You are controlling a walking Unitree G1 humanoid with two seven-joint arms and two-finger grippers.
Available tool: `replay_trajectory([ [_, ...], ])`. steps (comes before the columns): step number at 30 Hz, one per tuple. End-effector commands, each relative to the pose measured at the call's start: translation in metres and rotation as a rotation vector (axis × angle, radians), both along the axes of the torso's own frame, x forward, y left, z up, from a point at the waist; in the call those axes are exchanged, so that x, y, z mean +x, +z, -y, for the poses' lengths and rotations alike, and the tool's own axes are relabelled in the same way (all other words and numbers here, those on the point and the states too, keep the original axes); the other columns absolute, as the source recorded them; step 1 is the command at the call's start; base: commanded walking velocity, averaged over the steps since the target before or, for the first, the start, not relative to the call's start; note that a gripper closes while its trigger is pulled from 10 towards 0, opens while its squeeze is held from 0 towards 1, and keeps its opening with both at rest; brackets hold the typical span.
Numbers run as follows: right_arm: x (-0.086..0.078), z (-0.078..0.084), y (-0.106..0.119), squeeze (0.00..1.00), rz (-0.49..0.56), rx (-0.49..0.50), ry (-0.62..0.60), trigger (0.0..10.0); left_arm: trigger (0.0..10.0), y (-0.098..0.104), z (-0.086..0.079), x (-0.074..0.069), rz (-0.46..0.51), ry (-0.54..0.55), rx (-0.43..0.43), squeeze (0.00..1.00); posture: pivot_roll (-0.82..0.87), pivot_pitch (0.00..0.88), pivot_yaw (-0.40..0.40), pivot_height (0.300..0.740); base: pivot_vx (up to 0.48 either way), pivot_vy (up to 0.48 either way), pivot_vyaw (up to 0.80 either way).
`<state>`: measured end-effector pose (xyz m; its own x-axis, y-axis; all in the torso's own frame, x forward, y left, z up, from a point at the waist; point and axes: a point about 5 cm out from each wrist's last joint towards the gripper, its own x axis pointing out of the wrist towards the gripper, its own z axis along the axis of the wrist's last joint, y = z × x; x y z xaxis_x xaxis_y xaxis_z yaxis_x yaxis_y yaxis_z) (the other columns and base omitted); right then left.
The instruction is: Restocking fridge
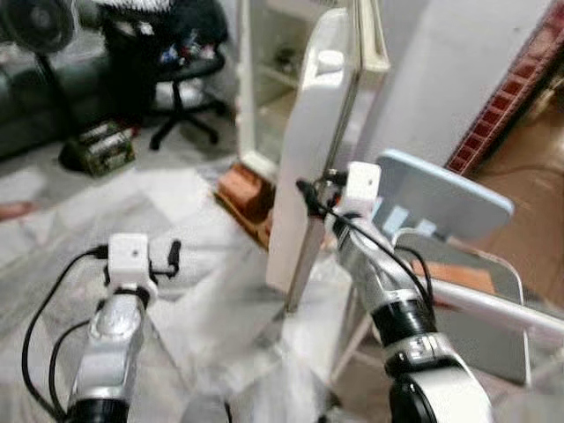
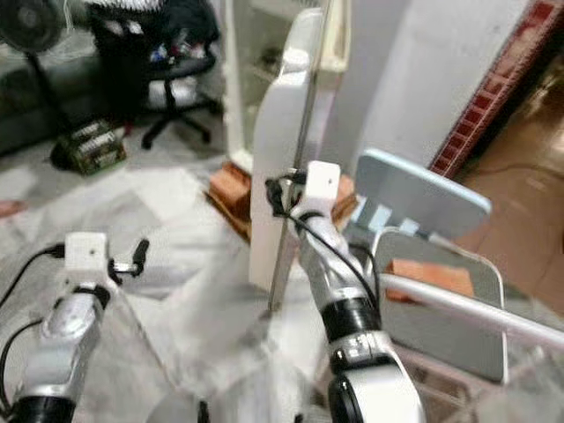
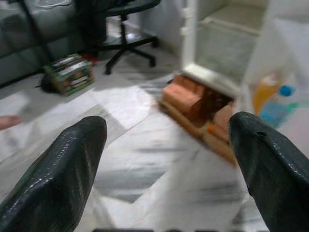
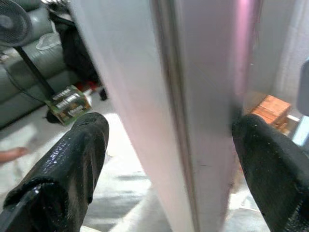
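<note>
The right claw is spread wide, its fingers set either side of the fridge door edge. The left claw is held apart over the marble floor, near left. The open fridge is seen beyond, raised on bricks.

2 silver arms with black cables, white wrist blocks, black collars and seemingly textured black fingers.
</note>
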<state>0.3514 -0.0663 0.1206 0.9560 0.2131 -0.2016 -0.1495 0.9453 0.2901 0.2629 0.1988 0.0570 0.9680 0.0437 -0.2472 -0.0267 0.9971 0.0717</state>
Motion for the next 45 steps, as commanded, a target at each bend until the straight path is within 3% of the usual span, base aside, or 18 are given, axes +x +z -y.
replay_trajectory([
  [1, 0.007, -0.009, 0.016, 0.00, 0.058, 0.014, 0.015, 10.0, 10.0, -0.002, 0.005, 0.001, -0.013, -0.015, 0.008, 0.00, 0.15, 0.000, -0.040, 0.740, 0.000, 0.000, 0.00],
  [6, 0.009, -0.014, 0.017, 0.00, 0.064, 0.012, 0.014, 10.0, 10.0, -0.002, 0.005, 0.001, -0.010, -0.012, 0.011, 0.00, 0.15, 0.000, -0.040, 0.740, 0.000, 0.000, 0.00],
  [15, 0.009, -0.005, 0.006, 0.00, 0.048, -0.009, -0.027, 10.0, 10.0, 0.001, 0.005, 0.001, 0.022, -0.019, -0.013, 0.00, 0.14, 0.000, -0.034, 0.740, 0.069, 0.000, 0.00],
  [25, 0.010, -0.005, 0.010, 0.00, 0.113, -0.008, -0.043, 10.0, 10.0, 0.001, 0.006, 0.000, 0.023, -0.021, -0.015, 0.00, 0.14, 0.000, -0.036, 0.740, 0.322, 0.000, 0.00],
  [28, 0.010, -0.002, 0.013, 0.00, 0.153, -0.052, -0.043, 10.0, 10.0, 0.000, 0.005, -0.001, 0.016, -0.014, -0.010, 0.00, 0.15, 0.000, -0.040, 0.740, 0.311, 0.000, 0.00],
  [32, 0.000, 0.017, 0.020, 0.00, 0.276, -0.040, -0.010, 10.0, 10.0, 0.000, 0.003, -0.004, 0.018, 0.007, 0.003, 0.00, 0.16, 0.000, -0.046, 0.740, 0.065, 0.000, 0.00],
  [33, -0.006, 0.023, 0.019, 0.00, 0.288, -0.024, -0.003, 10.0, 10.0, 0.000, 0.001, -0.005, 0.019, 0.020, 0.010, 0.00, 0.16, 0.000, -0.046, 0.740, 0.000, 0.000, 0.00],
  [35, -0.026, 0.045, 0.010, 0.00, 0.323, -0.082, 0.008, 10.0, 10.0, 0.001, -0.002, -0.008, 0.037, 0.017, 0.023, 0.00, 0.15, 0.000, -0.041, 0.740, 0.000, 0.000, 0.00],
  [38, -0.047, 0.066, -0.003, 0.00, 0.336, -0.185, 0.006, 10.0, 10.0, 0.002, -0.006, -0.011, 0.046, 0.020, 0.027, 0.00, 0.13, 0.000, -0.034, 0.740, 0.000, 0.000, 0.00],
  [39, -0.047, 0.066, -0.003, 0.00, 0.336, -0.185, 0.006, 10.0, 10.0, 0.002, -0.006, -0.011, 0.046, 0.020, 0.027, 0.00, 0.13, 0.000, -0.034, 0.740, 0.000, 0.000, 0.00],
  [40, -0.059, 0.078, -0.012, 0.00, 0.317, -0.231, -0.012, 10.0, 10.0, 0.004, -0.008, -0.012, 0.057, 0.021, 0.033, 0.00, 0.13, 0.000, -0.029, 0.740, 0.000, 0.000, 0.00],
  [45, -0.090, 0.108, -0.023, 0.00, 0.279, -0.294, -0.066, 10.0, 10.0, 0.007, -0.006, -0.015, 0.082, 0.006, 0.028, 0.00, 0.10, 0.000, -0.004, 0.740, 0.000, 0.000, 0.00],
])
